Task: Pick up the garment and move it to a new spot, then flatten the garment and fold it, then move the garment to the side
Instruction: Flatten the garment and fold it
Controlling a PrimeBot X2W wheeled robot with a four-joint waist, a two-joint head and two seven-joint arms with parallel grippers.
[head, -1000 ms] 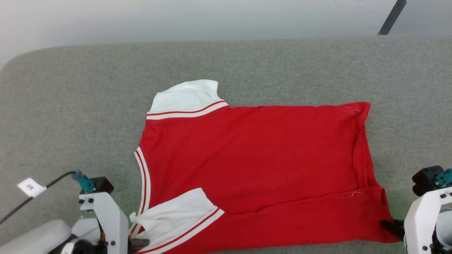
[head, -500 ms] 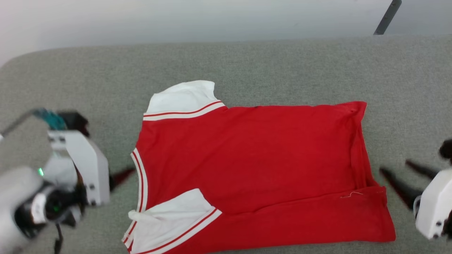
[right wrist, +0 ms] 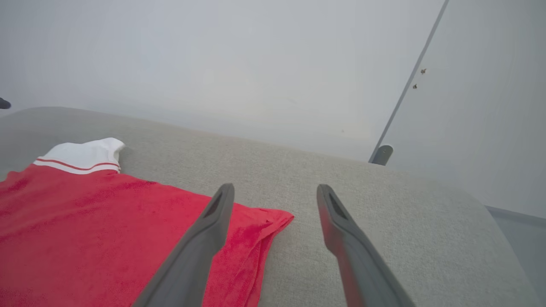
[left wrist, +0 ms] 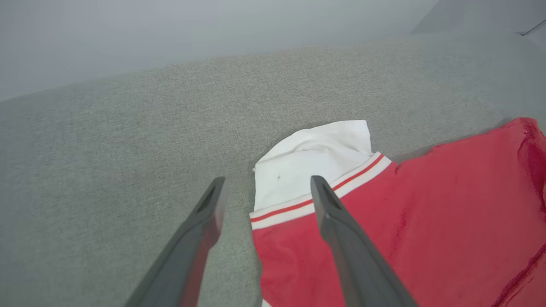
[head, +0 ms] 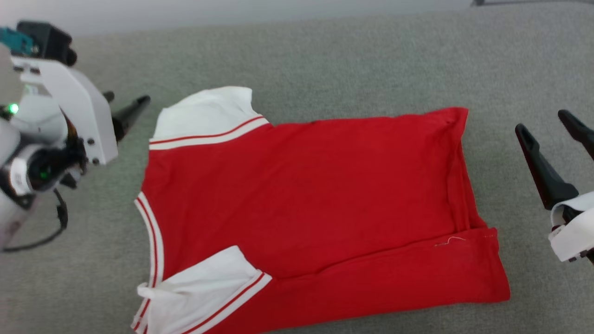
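The garment [head: 306, 195] lies flat on the grey fabric surface [head: 325, 60], red side up, with its near long edge folded over as a strip. One white sleeve [head: 206, 113] sticks out at the far left and another [head: 204, 287] lies at the near left. No lettering shows. My left gripper [head: 126, 98] hangs open just left of the far sleeve; in the left wrist view its fingers [left wrist: 268, 181] straddle that sleeve's [left wrist: 315, 153] left edge from above. My right gripper [head: 542, 121] is open, to the right of the hem [right wrist: 256, 230], holding nothing.
The grey surface ends at a pale wall behind. A dark metal leg [right wrist: 381, 154] stands past the far right edge. A black cable [head: 55, 222] loops under my left wrist. Bare grey fabric runs all around the garment.
The right gripper let go of the garment's near right corner and opened. Both arms moved from the near edge toward the far side. The camera also tilted, shifting the whole picture.
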